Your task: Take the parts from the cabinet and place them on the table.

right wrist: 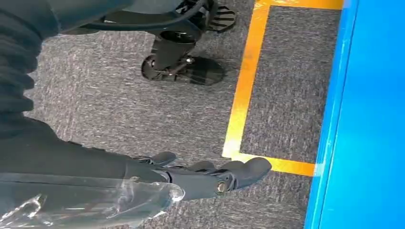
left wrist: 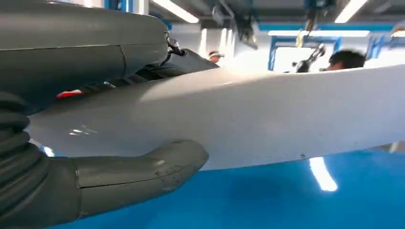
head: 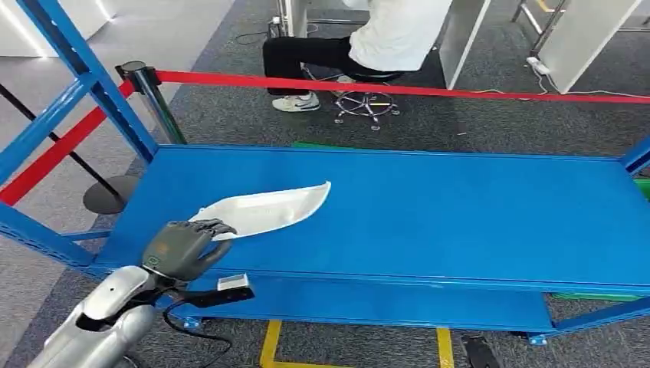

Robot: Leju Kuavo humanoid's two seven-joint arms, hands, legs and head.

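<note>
A long white curved part (head: 268,208) lies on the blue shelf (head: 460,222) of the cabinet, towards its left side. My left hand (head: 180,245) grips the part's near left end, fingers over the top. In the left wrist view the thumb (left wrist: 143,171) sits under the white part (left wrist: 267,114) and the fingers (left wrist: 186,59) lie along its other face, just above the blue shelf surface (left wrist: 286,200). My right hand (right wrist: 210,176) hangs low over the grey carpet beside the blue shelf edge (right wrist: 334,119), fingers stretched out and holding nothing.
A blue upright (head: 84,77) and braces frame the shelf's left end. Behind the shelf run a red barrier belt (head: 383,87) and its black post (head: 149,92). A person (head: 368,46) sits on a stool beyond it. Yellow tape (head: 270,345) marks the floor in front.
</note>
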